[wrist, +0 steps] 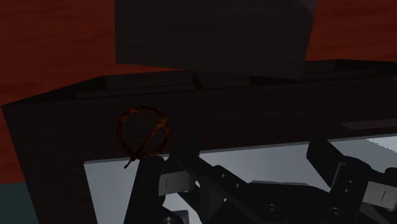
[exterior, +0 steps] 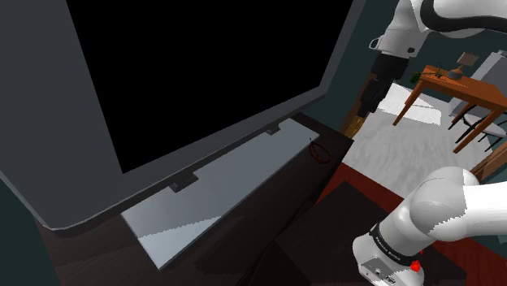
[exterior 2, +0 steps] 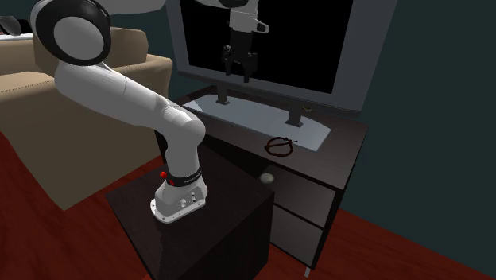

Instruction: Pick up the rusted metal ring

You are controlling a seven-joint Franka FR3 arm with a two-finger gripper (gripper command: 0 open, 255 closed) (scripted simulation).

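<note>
The thin rust-brown metal ring with a bar across it (exterior 2: 280, 146) is lying flat on the top of the dark, low wooden cabinet (exterior 2: 350, 147). It is sitting in the strip between the cabinet's front edge and the flat pale-grey base plate (exterior 2: 311, 134) of the large black-screened television (exterior 2: 270, 40), just beside the plate's front edge and toward the end of the cabinet on the second exterior view's right. The all-black two-finger gripper (exterior 2: 238, 73) is hanging in the air in front of the screen, above the same end of the grey plate as the ring. It is pointing downward, and its fingers (wrist: 149, 184) are standing apart, released and clasping nothing. In the wrist view the ring (wrist: 144, 132) is showing just beyond one fingertip, on the dark cabinet top next to the plate's edge. The white arm is rising from the dark box-shaped stand (exterior 2: 215, 239) in front of the cabinet, with a beige sofa (exterior 2: 79, 87) standing behind it on the red-brown wooden floor (exterior 2: 48, 239).
</note>
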